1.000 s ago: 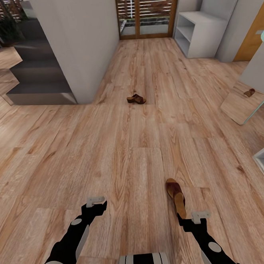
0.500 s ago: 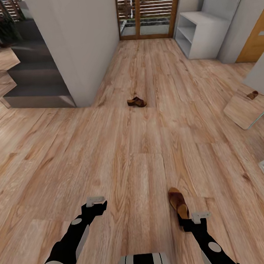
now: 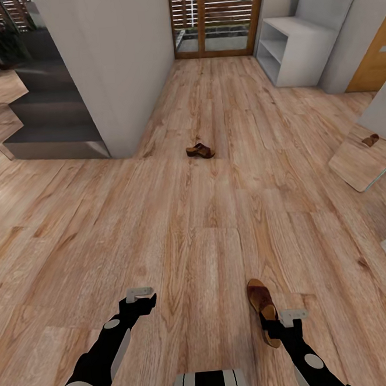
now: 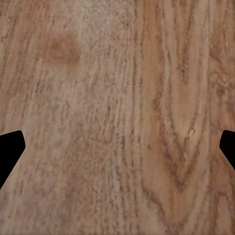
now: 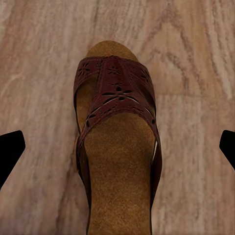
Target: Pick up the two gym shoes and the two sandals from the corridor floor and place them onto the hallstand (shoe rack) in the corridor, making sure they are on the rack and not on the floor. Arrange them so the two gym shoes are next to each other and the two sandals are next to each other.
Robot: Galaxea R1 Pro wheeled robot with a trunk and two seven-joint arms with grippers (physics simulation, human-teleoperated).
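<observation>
Near sandal lies flat on the floor, lower centre-right of the head view, heel tucked under my right claw. In the right wrist view the sandal sits centred between fingers spread wide, nothing held. Over the last second it has slid down-frame toward the claw while the whole scene shifted, so I read this as base and camera movement. Judgement: lined up for a descent and grasp. Left claw hovers over bare planks, also wide open, empty. Second sandal is mid-frame, well apart. Shoe rack stands upper right, far off.
</observation>
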